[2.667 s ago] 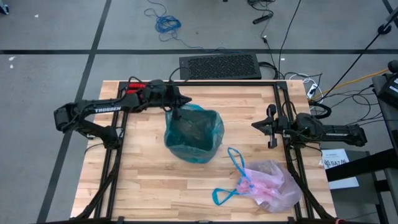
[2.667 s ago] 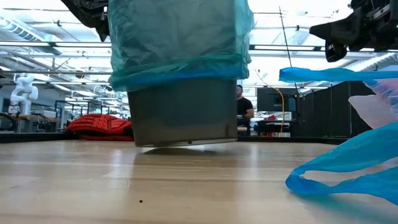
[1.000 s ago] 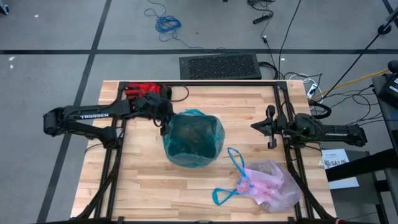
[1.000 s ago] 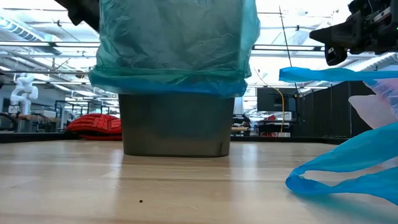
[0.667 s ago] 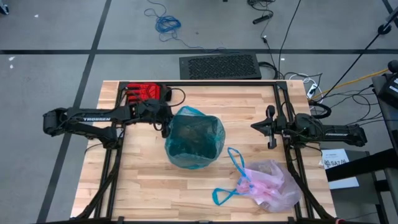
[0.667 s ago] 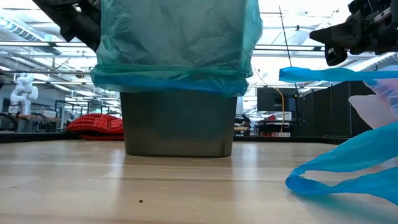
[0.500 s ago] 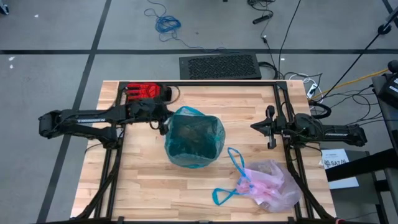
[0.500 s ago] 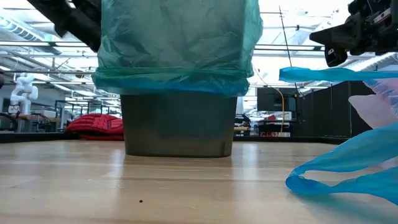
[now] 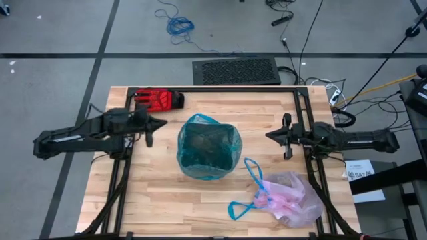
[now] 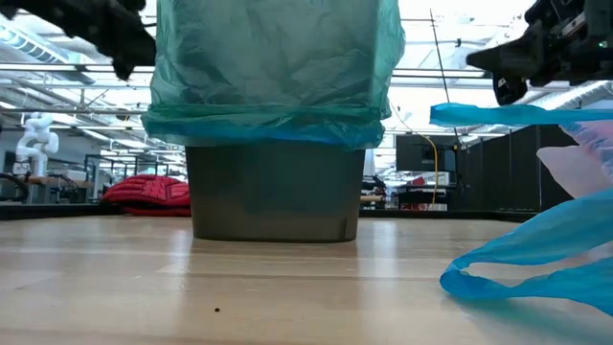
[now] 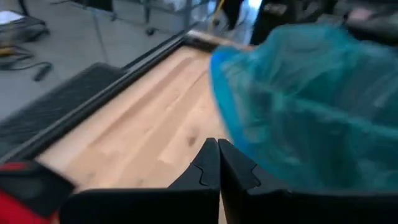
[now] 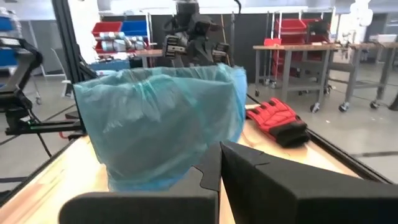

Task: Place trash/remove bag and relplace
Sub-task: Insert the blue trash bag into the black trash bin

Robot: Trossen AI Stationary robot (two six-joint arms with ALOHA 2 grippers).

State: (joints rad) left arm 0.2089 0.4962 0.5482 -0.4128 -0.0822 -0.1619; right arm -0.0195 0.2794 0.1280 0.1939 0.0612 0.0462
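Observation:
A grey bin (image 10: 273,192) stands on its base at the table's middle, lined with a teal-green plastic bag (image 9: 208,150) folded over its rim (image 12: 161,124). The bag (image 9: 290,199), pale pink-white with blue drawstring loops (image 9: 248,190), lies crumpled on the table at the near right. I cannot make out any trash. My left gripper (image 9: 148,131) is shut and hangs clear to the left of the bin (image 11: 219,155). My right gripper (image 9: 287,141) is shut and hangs to the right of the bin (image 12: 219,163), touching nothing.
A red glove (image 9: 155,100) lies at the table's far left corner. A black mat (image 9: 235,71) and cables lie on the floor beyond the far edge. Bare wood shows at the near left of the table (image 9: 147,200).
My left gripper has drawn back from the bin's left rim toward the table's left edge, staying shut and rolling a little. The bin, tilted before, now stands flat, the teal-green bag still in it.

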